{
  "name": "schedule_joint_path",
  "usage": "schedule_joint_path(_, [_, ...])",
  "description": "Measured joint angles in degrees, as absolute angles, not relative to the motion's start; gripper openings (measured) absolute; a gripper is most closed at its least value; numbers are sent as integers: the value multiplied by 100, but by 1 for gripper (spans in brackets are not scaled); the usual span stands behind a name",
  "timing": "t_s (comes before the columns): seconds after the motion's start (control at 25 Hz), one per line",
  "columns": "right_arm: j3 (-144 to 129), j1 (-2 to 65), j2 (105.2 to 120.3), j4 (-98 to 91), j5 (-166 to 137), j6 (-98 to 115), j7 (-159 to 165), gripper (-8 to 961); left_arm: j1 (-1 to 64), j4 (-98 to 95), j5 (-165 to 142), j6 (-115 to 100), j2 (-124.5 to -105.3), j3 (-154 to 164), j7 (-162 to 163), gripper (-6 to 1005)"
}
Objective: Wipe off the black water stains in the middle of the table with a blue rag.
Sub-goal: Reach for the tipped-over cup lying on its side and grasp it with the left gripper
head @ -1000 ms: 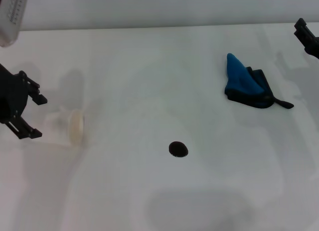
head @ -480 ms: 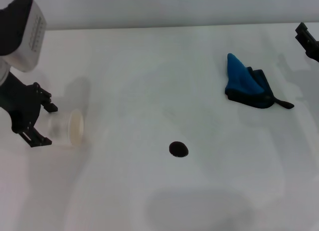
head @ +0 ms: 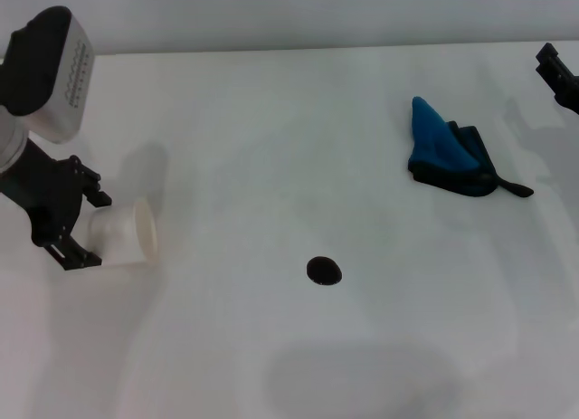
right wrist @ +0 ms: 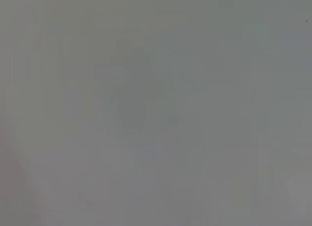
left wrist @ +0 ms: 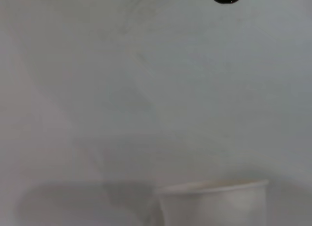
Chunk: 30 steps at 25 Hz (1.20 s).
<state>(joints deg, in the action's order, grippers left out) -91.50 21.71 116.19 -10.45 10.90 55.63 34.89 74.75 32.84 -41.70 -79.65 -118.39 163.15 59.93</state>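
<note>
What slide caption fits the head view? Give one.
Left claw at a white paper cup; black blot and blue rag untouched.

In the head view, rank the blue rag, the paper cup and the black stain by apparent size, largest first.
1. blue rag
2. paper cup, lying on its side at the left gripper
3. black water stain

The rag lies farther from the camera, yet looks largest.

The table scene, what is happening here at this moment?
The left gripper is at a white paper cup lying on its side at the table's left. The black stain sits unwiped in the middle. The blue rag lies untouched at the far right, with the right gripper at the edge beyond it.
</note>
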Motion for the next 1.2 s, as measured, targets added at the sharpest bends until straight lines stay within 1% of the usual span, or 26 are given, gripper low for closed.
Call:
schedule_joint_path(0.24, [-9149, 2171, 11613, -1046, 1090, 5563, 3464, 856, 7386, 3171, -4093, -7786, -11875, 16312, 6037, 877])
schedule_joint_path(0.8, [-9141, 2171, 11593, -1046, 1090, 5564, 3446, 856, 7162, 2848, -3967, -7480, -11872, 16312, 6170, 877])
schedule_joint_path(1.2, [-9137, 2171, 11584, -1046, 1090, 5564, 3436, 856, 7128, 2789, -3977, -7480, -11872, 16312, 6216, 855])
